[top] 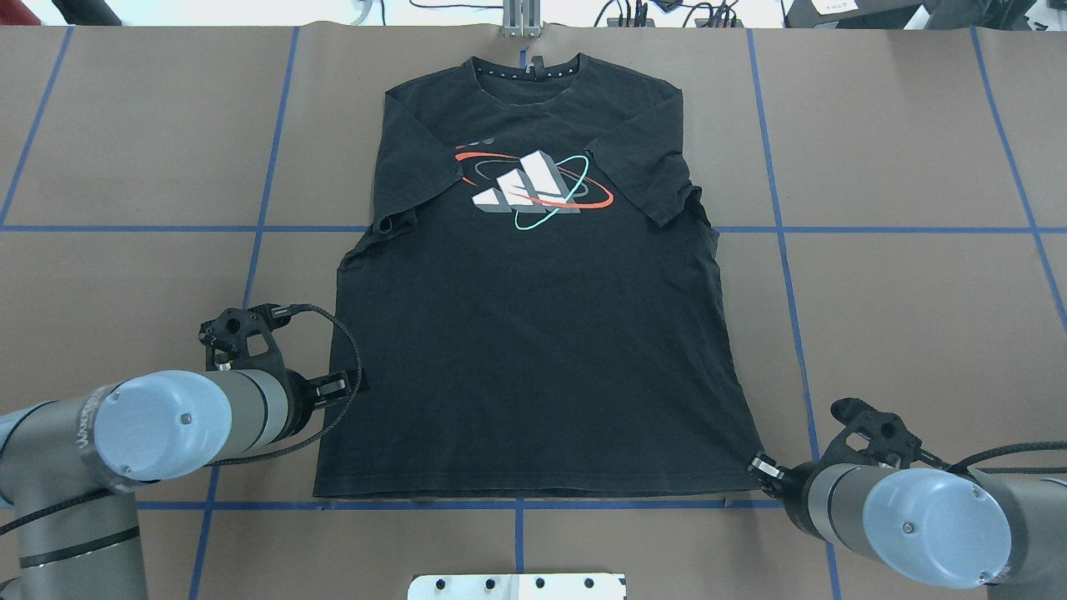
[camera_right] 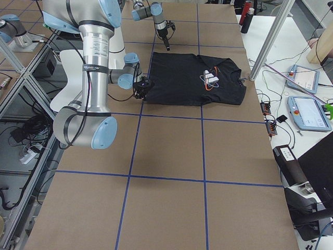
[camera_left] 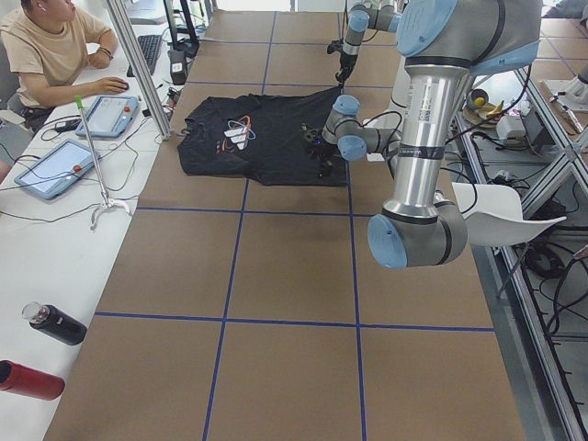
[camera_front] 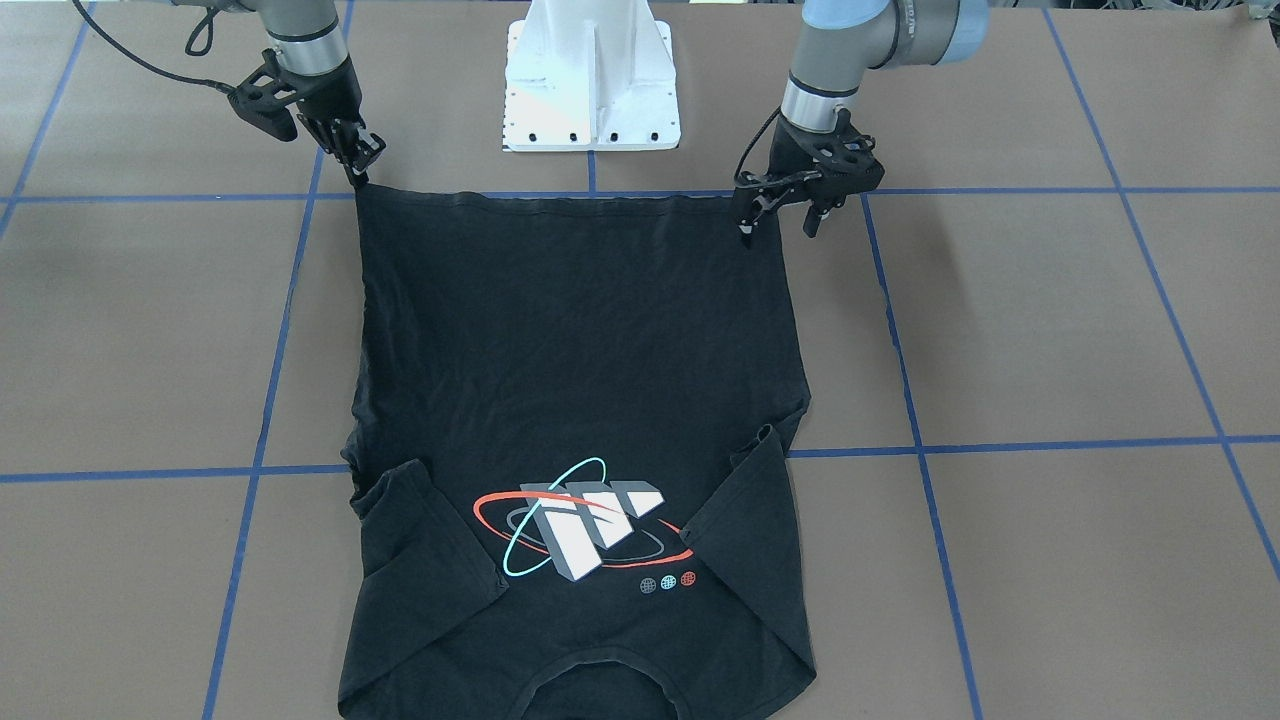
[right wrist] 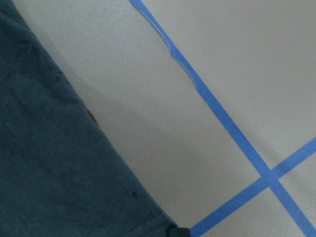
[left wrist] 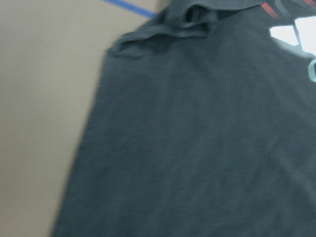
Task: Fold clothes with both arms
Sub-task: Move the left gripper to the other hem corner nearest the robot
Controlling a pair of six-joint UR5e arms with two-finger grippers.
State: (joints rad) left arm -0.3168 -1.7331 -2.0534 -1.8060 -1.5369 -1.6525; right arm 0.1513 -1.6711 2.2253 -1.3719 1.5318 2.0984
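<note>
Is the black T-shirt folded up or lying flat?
Mostly spread flat. The T-shirt lies open on the table with its logo facing up; only the two sleeves are folded in over the chest.

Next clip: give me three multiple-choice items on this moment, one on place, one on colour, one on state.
1. Where is the T-shirt's collar? A nearest the robot's base; B on the side far from the robot; C at the robot's left.
2. The logo's two bright rings are: A red and cyan; B green and yellow; C purple and orange.
3. The sleeves are: A spread outward; B rolled up; C folded in over the chest.
Key: 1 B, the hem lies by the white base; 2 A, both colours show in the overhead view; 3 C, both overlap the front beside the logo.
</note>
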